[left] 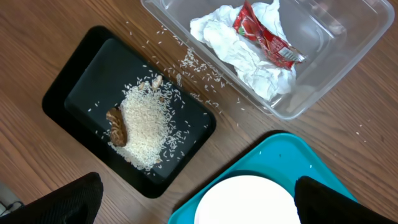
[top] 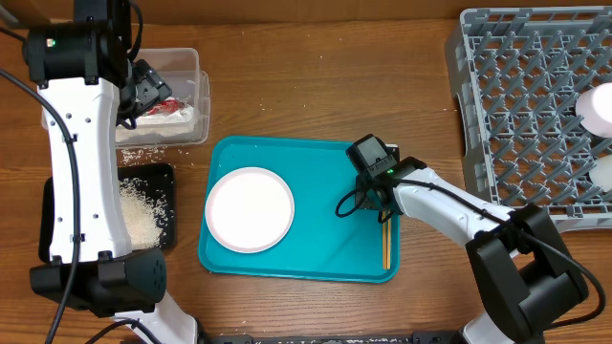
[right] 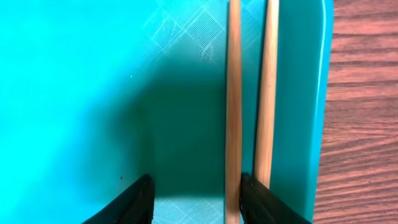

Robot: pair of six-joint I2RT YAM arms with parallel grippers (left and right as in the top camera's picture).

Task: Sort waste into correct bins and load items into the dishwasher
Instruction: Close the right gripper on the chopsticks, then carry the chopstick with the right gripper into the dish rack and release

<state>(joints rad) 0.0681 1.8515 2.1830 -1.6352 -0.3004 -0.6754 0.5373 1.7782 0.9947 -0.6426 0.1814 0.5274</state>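
Note:
A white plate [top: 250, 209] lies on the left half of the teal tray [top: 316, 162]. Two wooden chopsticks [right: 234, 93] lie side by side along the tray's right rim. My right gripper [right: 198, 202] is low over them and open; one chopstick runs between its fingers beside the right finger [right: 264, 200], and the other passes under that finger. The clear tub [left: 348, 74] holds a crumpled tissue [left: 249, 62] and a red wrapper [left: 264, 34]. The black tray [left: 68, 93] holds rice [left: 146, 124] and a brown scrap [left: 117, 127]. My left gripper [left: 202, 205] hangs open high above the table, holding nothing.
The grey dish rack [top: 516, 96] stands at the back right with two white bowls [top: 598, 105] at its right side. Loose rice grains lie on the wood between the tub and the black tray. The left arm stands tall along the table's left edge.

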